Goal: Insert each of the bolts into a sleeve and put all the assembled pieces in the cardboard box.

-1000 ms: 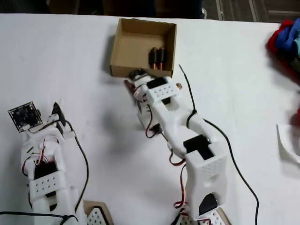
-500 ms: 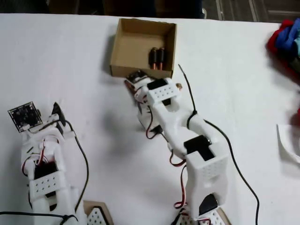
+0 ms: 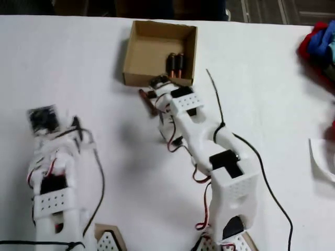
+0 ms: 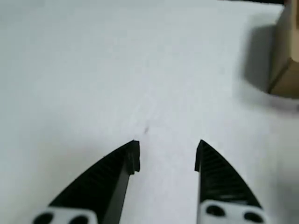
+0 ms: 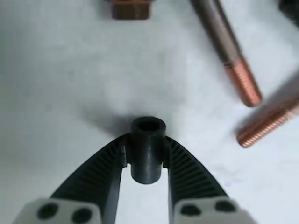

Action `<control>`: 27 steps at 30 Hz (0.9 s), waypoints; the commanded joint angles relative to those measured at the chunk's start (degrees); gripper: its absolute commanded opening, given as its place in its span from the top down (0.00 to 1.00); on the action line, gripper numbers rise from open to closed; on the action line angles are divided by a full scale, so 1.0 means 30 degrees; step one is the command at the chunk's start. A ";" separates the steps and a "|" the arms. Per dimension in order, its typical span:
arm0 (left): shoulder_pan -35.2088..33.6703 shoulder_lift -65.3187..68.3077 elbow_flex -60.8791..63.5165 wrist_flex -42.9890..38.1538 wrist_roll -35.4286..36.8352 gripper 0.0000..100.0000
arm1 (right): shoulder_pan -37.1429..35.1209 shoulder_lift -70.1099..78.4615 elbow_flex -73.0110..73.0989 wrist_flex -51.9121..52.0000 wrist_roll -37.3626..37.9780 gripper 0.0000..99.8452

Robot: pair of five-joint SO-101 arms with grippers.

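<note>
Sleeve [image 5: 148, 161]: black, short, hollow. It sits clamped between the two fingers [image 5: 105, 170] of the right gripper [image 5: 147, 140]. The jaws are nearly closed, one pad on each side of the sleeve. The open bore end sticks out just past the fingertips. Cannot tell whether the sleeve touches the table [image 5: 56, 84] or is lifted off it

Bolts: two lie on the table ahead of the right gripper, off to one side. One [image 5: 226, 51] has a dark shank and a copper threaded tip. The other [image 5: 268, 123] shows its copper thread, and the rest is cut by the frame edge. Their tips are near each other but not touching. A brown hex piece [image 5: 131, 9] lies farther ahead, apart from both bolts

Box [image 3: 141, 49]: cardboard, open on top, just beyond the wrist of the right arm [image 3: 209, 141] in the high view. Two assembled pieces [image 3: 175, 64] lie side by side inside, against the wall on the right arm's side

Left gripper [image 4: 167, 154]: jaws parted with a clear gap, nothing between the fingers [image 4: 117, 170], bare table under them. A corner of the box [image 4: 286, 60] stands well ahead of it and off to one side. In the high view the left arm [image 3: 52, 178] is well apart from the box and from the right arm

Bunched coloured cloth [image 3: 316, 39] lies at the far table edge, beyond the right arm's outer side
</note>
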 commanded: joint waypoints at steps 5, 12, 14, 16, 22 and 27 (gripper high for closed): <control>0.5333 0.0791 -0.6198 0.6564 -0.3604 0.79 | 0.3033 -1.3817 0.7912 -0.1304 0.2784 0.98; 0.7853 1.3099 -1.6630 1.1253 -0.5978 0.79 | 0.6960 -2.4513 1.6821 -0.3941 0.2549 0.98; 0.8088 1.7084 -2.1612 1.4418 -0.5070 0.79 | 0.7897 -2.6300 1.8227 -0.4527 0.1582 0.98; 0.8410 2.0454 -2.6711 1.7260 -0.3458 0.79 | 0.8366 -2.7560 1.9634 -0.5348 0.0938 0.98; 0.9524 2.7985 -3.9136 2.2505 0.0967 0.79 | 0.8513 -2.8762 2.3560 -0.9275 0.0176 0.98; 1.0608 3.2938 -4.5201 2.4645 0.5861 0.79 | 0.8220 -2.8645 2.3590 -0.9333 0.0352 0.98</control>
